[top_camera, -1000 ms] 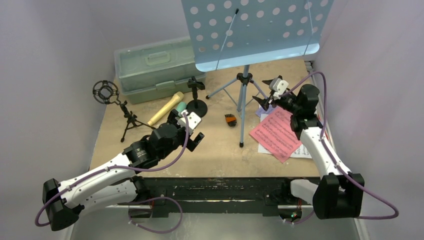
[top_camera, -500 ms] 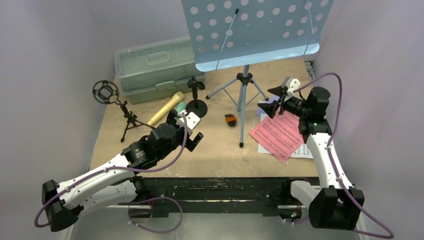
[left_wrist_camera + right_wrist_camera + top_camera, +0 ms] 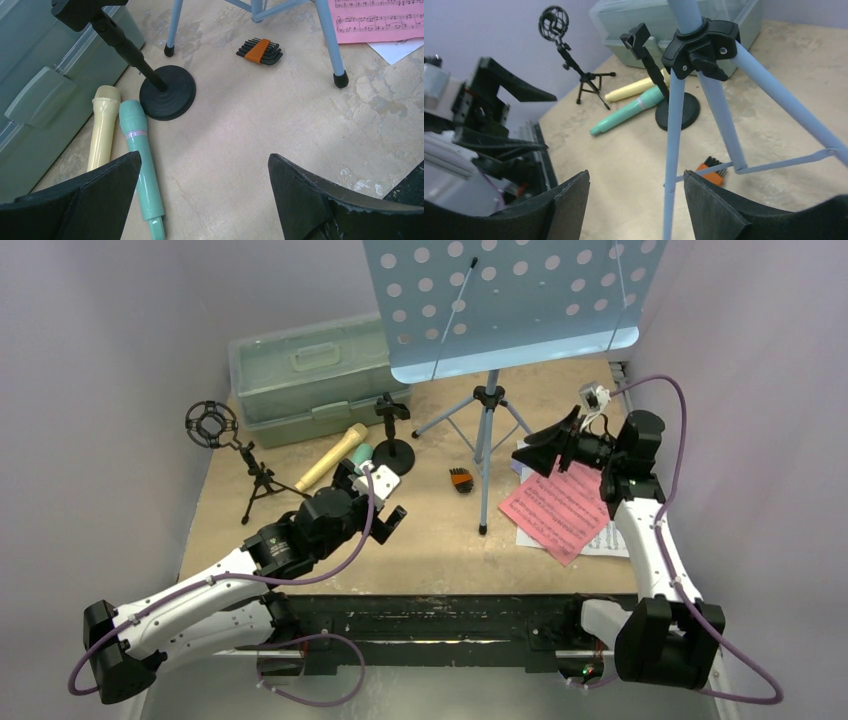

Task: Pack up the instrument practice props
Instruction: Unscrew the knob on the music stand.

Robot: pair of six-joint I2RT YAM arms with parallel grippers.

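Holds nothing in left gripper (image 3: 202, 160), jaws wide, above teal microphone (image 3: 136, 131) and tan microphone (image 3: 102, 127) lying side by side on worktop (image 3: 260, 115) beside round-base holder (image 3: 167, 92). Points right gripper (image 3: 636, 175), parted and empty, toward music rack (image 3: 676, 125) legs, near red music sheet (image 3: 555, 505).

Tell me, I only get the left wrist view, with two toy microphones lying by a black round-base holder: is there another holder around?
Observer: Yes, a ring-top tripod holder stands on its own farther left.
Operator: What do those blue legs carry?
Observer: A light-blue perforated music rack, upright at the back.
Operator: And the other arm?
Observer: The right gripper hovers by those legs, jaws open and empty.
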